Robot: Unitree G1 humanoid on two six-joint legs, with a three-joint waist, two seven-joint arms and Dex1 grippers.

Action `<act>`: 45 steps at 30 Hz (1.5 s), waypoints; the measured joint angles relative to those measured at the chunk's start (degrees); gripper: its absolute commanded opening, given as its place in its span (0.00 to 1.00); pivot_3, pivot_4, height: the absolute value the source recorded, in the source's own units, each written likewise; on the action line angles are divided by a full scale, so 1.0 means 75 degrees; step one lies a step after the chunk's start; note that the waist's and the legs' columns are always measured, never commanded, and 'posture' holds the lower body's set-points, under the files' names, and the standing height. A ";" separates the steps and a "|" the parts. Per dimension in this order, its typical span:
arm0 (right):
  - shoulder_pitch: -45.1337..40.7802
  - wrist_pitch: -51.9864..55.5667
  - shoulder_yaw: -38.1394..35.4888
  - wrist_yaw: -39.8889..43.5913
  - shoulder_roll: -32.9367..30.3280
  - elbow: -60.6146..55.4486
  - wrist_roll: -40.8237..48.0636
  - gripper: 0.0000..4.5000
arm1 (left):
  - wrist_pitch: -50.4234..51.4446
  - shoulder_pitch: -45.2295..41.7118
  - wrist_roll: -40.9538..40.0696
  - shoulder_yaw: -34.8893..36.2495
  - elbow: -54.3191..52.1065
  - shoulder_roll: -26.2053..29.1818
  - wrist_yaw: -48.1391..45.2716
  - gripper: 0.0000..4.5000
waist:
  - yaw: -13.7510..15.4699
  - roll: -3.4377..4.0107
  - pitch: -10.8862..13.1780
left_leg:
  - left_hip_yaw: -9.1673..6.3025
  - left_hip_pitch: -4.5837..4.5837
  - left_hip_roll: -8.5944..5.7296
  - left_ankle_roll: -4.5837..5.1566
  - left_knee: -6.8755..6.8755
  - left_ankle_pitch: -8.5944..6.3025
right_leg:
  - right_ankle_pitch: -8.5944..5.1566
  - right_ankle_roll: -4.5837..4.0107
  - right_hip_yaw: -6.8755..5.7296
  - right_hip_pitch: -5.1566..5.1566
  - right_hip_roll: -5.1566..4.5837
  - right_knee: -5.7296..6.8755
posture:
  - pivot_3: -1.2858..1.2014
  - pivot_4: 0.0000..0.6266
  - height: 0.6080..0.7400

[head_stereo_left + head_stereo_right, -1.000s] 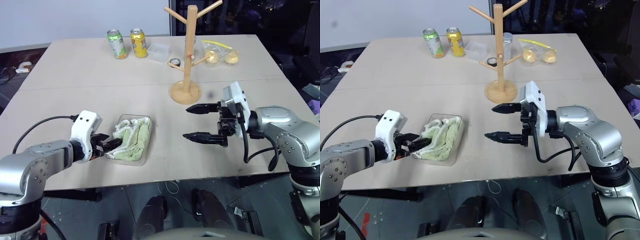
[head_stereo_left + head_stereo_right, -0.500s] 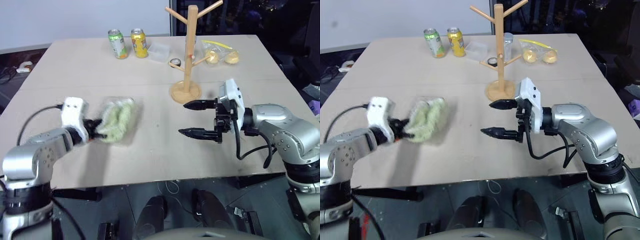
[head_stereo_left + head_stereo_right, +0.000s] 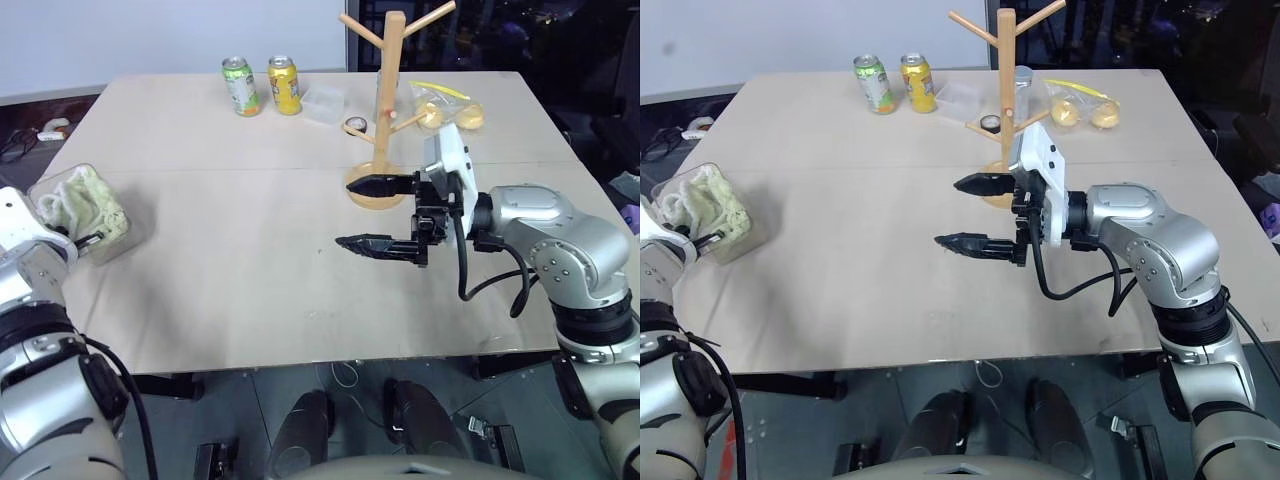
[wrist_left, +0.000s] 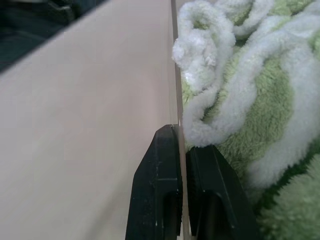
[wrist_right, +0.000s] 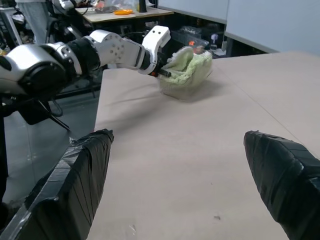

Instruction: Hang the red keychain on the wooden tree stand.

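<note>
My left gripper point(image 4: 182, 150) is clenched on the rim of a clear container point(image 3: 112, 235) of green-and-white towel point(image 4: 250, 100), at the table's point(image 3: 250, 290) nine o'clock edge. My right gripper point(image 3: 375, 215) hovers mid-table, fingers spread wide, grasping nothing. The wooden tree stand point(image 3: 390, 80) rises just behind it at one o'clock. I cannot make out the red keychain for sure.

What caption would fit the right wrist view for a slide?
Open right gripper faces across the table toward the left gripper, shut on the rim of a clear container holding a green-and-white towel.
</note>
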 measured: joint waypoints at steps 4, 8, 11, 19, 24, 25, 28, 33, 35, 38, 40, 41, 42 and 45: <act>0.0063 -0.0012 0.0023 -0.0007 -0.0005 0.0001 -0.0021 1.00 | -0.0568 -0.0667 0.0086 -0.0040 0.1094 0.0076 0.0065 0.25 | 0.0053 0.0002 -0.0001 | -0.0008 0.0007 0.0004 -0.0002 -0.0001 0.0001 | 0.0000 -0.0001 -0.0007 0.0000 0.0006 0.0015 | 0.52 0.24 1.00; 0.0114 -0.0006 0.0034 -0.0045 -0.0001 0.0004 -0.0020 1.00 | -0.0929 -0.0963 0.0110 -0.0126 0.1720 0.0099 0.0034 0.66 | 0.0044 0.0002 -0.0001 | -0.0004 0.0002 0.0003 -0.0002 0.0000 0.0001 | 0.0000 -0.0001 -0.0006 -0.0002 0.0005 0.0012 | 0.52 0.24 1.00; 0.0110 0.0057 0.0034 -0.0165 0.0004 0.0004 -0.0004 1.00 | -0.1059 -0.1064 0.0132 -0.0209 0.1891 0.0118 -0.0003 0.95 | 0.0045 0.0002 -0.0001 | -0.0005 -0.0003 0.0002 -0.0002 -0.0001 0.0001 | 0.0000 -0.0001 -0.0005 -0.0004 0.0000 0.0007 | 0.52 0.24 1.00; 0.0078 0.0347 -0.0218 -0.0515 -0.0193 -0.0060 0.0151 1.00 | -0.0301 -0.0932 0.0064 -0.0374 0.0382 0.0366 -0.0222 0.98 | 0.0043 -0.0002 0.0001 | -0.0011 -0.0010 0.0007 -0.0002 0.0000 0.0001 | 0.0001 -0.0001 -0.0007 -0.0004 -0.0004 0.0005 | 0.52 0.24 1.00; 0.0063 0.0890 -0.0842 -0.1132 -0.0363 -0.0271 0.0500 1.00 | 0.1229 -0.0054 -0.0341 -0.0610 -0.3074 0.0367 -0.0744 0.98 | 0.0021 0.0000 0.0002 | -0.0001 -0.0006 0.0007 -0.0003 -0.0004 0.0001 | 0.0000 -0.0001 0.0003 -0.0004 -0.0019 0.0003 | 0.52 0.24 1.00; 0.0067 0.0954 -0.0930 -0.1253 -0.0391 -0.0331 0.0554 1.00 | 0.1402 0.0121 -0.0411 -0.0757 -0.3568 0.0366 -0.0997 0.98 | 0.0020 0.0000 0.0002 | 0.0000 -0.0005 0.0007 -0.0002 -0.0004 0.0001 | 0.0000 -0.0001 0.0003 -0.0003 -0.0016 0.0003 | 0.52 0.24 1.00; 0.0233 0.1161 -0.1268 -0.1696 -0.0519 -0.0473 0.0576 1.00 | 0.1529 0.0464 -0.0768 -0.1469 -0.5002 0.0207 -0.2082 0.98 | 0.0067 -0.0001 0.0001 | -0.0005 -0.0007 0.0007 -0.0002 0.0000 0.0001 | -0.0001 -0.0002 -0.0003 -0.0001 -0.0009 0.0002 | 0.52 0.24 1.00; 0.1739 0.1217 -0.2072 -0.2740 -0.0813 -0.0952 0.0245 1.00 | 0.1664 0.0907 -0.1734 -0.2795 -0.7294 -0.0338 -0.4000 0.98 | 0.0059 -0.0002 0.0001 | 0.0020 -0.0015 0.0004 0.0000 -0.0005 0.0000 | -0.0001 -0.0001 0.0018 -0.0005 -0.0015 -0.0013 | 0.52 0.24 1.00; 0.2535 0.1213 -0.2326 -0.3091 -0.0959 -0.1199 -0.0017 1.00 | 0.1719 0.1034 -0.2045 -0.3125 -0.7766 -0.0494 -0.4502 0.98 | 0.0042 -0.0002 0.0001 | 0.0025 -0.0015 0.0005 0.0001 -0.0009 -0.0001 | -0.0002 -0.0002 0.0021 -0.0007 -0.0010 -0.0015 | 0.52 0.24 1.00; 0.3835 0.1177 -0.2675 -0.3664 -0.1089 -0.1437 -0.0606 1.00 | 0.1727 0.0982 -0.2473 -0.3683 -0.8409 -0.0801 -0.5337 0.98 | 0.0041 0.0000 0.0002 | 0.0041 -0.0008 0.0005 0.0002 -0.0004 -0.0001 | -0.0002 0.0000 0.0031 -0.0004 0.0001 -0.0013 | 0.52 0.24 1.00; 0.4420 0.1067 -0.2956 -0.3960 -0.1102 -0.1424 -0.0971 1.00 | 0.1615 0.0738 -0.2609 -0.4136 -0.8628 -0.1068 -0.5817 0.98 | 0.0031 0.0001 0.0003 | 0.0063 0.0003 0.0008 0.0003 0.0007 -0.0001 | -0.0019 -0.0028 0.0045 0.0001 0.0011 -0.0009 | 0.52 0.24 1.00; 0.4593 0.0966 -0.3060 -0.4057 -0.1135 -0.1348 -0.1142 1.00 | 0.1538 0.0586 -0.2553 -0.4376 -0.8630 -0.1189 -0.5976 0.98 | 0.0026 0.0001 0.0002 | 0.0076 0.0012 0.0011 0.0004 0.0009 -0.0001 | -0.0020 -0.0029 0.0049 0.0007 0.0011 -0.0003 | 0.52 0.24 1.00; 0.4703 0.0866 -0.3107 -0.4116 -0.1164 -0.1257 -0.1284 1.00 | 0.1435 0.0494 -0.2484 -0.4544 -0.8620 -0.1263 -0.6082 0.98 | 0.0019 0.0001 0.0002 | 0.0081 0.0018 0.0013 0.0004 0.0009 -0.0001 | -0.0020 -0.0030 0.0053 0.0009 0.0016 -0.0003 | 0.52 0.24 1.00; 0.5151 0.0389 -0.3190 -0.4174 -0.1202 -0.0799 -0.1768 1.00 | 0.0865 0.0294 -0.2070 -0.5272 -0.8505 -0.1522 -0.6651 0.98 | 0.0004 0.0003 0.0001 | 0.0088 0.0018 0.0014 0.0006 0.0005 -0.0002 | -0.0021 -0.0030 0.0065 0.0007 0.0022 -0.0002 | 0.52 0.24 1.00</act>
